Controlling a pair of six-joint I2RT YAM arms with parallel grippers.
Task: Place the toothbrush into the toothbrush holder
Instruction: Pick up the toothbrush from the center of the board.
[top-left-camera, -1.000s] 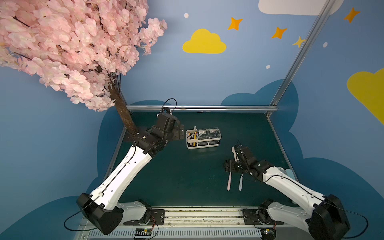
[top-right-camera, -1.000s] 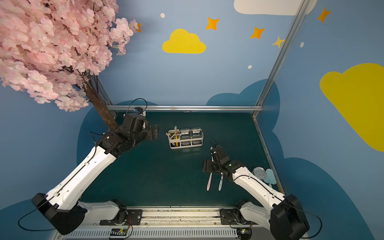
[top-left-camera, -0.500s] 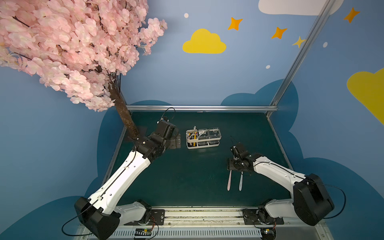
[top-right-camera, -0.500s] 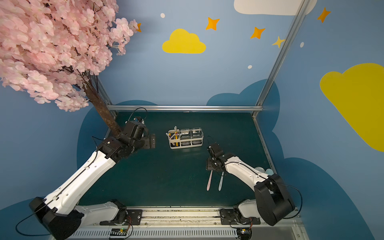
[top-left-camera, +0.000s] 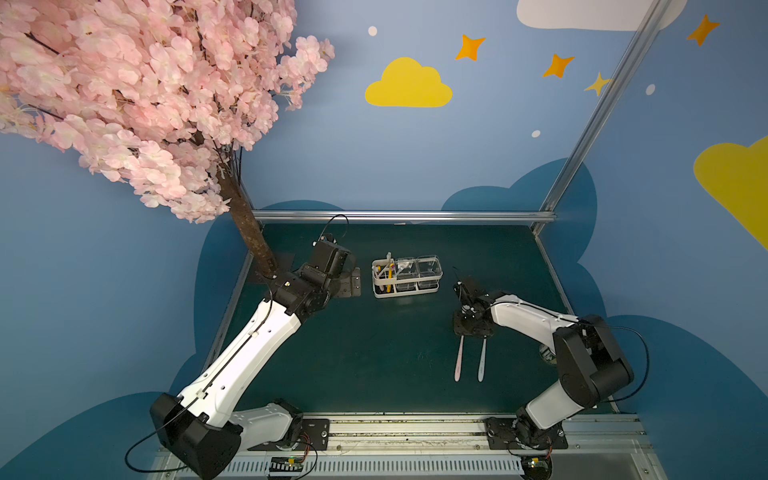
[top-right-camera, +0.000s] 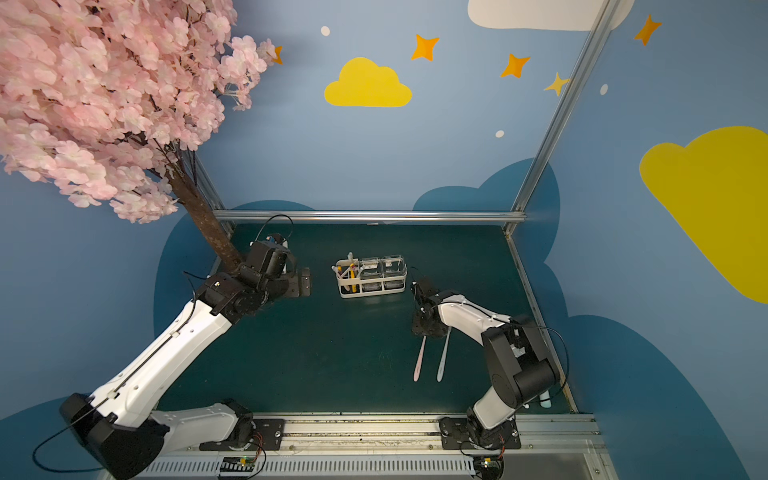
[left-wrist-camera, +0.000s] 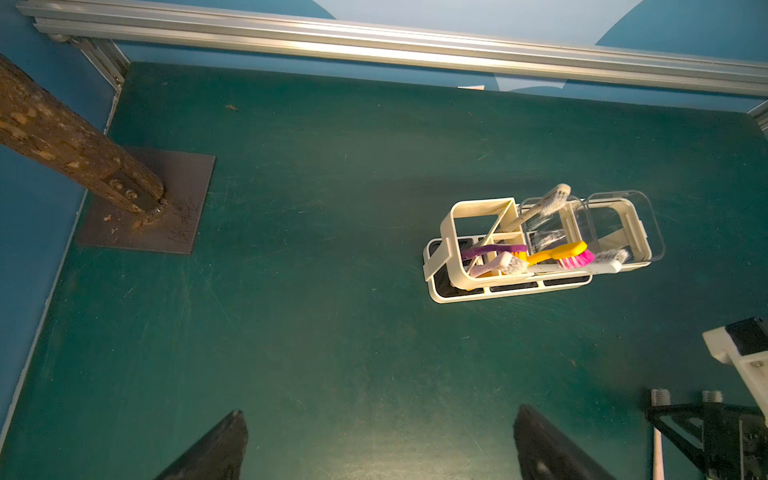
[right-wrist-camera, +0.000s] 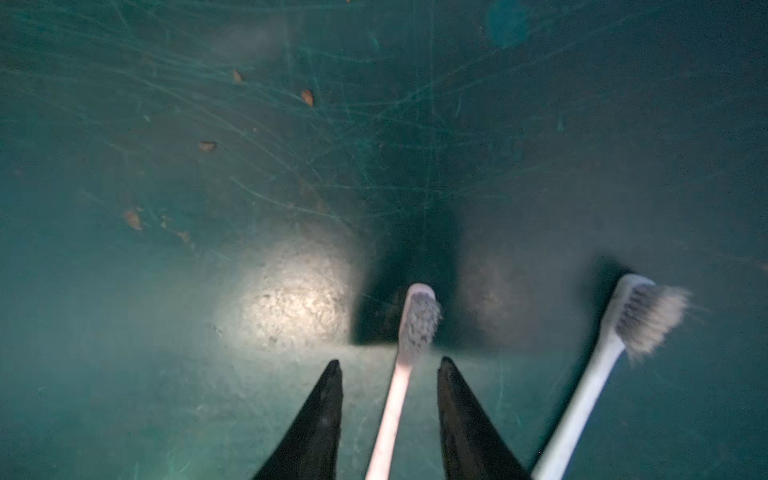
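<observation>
Two toothbrushes lie side by side on the green table: a pink toothbrush and a pale blue-white one. My right gripper is down over their head ends. Its fingers straddle the pink neck, a gap on each side, open. The white toothbrush holder stands mid-table with several brushes in its slot section. My left gripper hovers left of it, wide open and empty.
The tree trunk is bolted to a dark base plate at the back left corner. An aluminium rail borders the table's far edge. A small pale blue item lies behind the right arm's base.
The right gripper's jaws have narrowed around the pink toothbrush's neck and its arm has folded lower. The left arm has drawn back a little from the holder.
</observation>
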